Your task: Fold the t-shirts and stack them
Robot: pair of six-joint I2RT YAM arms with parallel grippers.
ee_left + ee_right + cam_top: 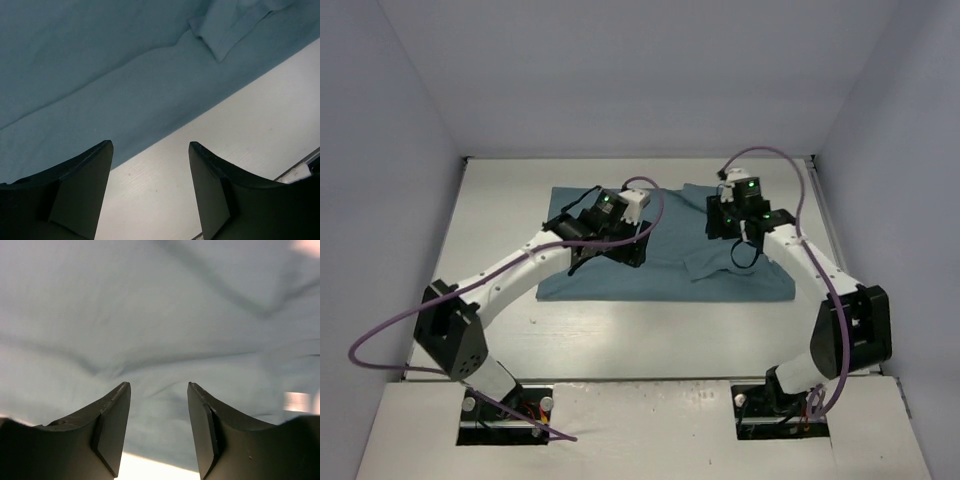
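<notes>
One teal-blue t-shirt (665,268) lies spread flat across the white table (620,340), with a folded-over flap near its right middle. My left gripper (610,240) hovers over the shirt's left half. In the left wrist view this gripper (150,144) is open and empty, above the shirt's edge (100,100), with a sleeve (225,27) ahead. My right gripper (732,225) is over the shirt's right half. The right wrist view shows it (158,385) open just above wrinkled cloth (160,315), with nothing between the fingers.
Grey-blue walls (400,150) close in the table on three sides. Purple cables (380,340) loop from both arms. A strip of bare table (240,135) runs beside the shirt's edge, and the table's rim (300,167) shows at the right of the left wrist view.
</notes>
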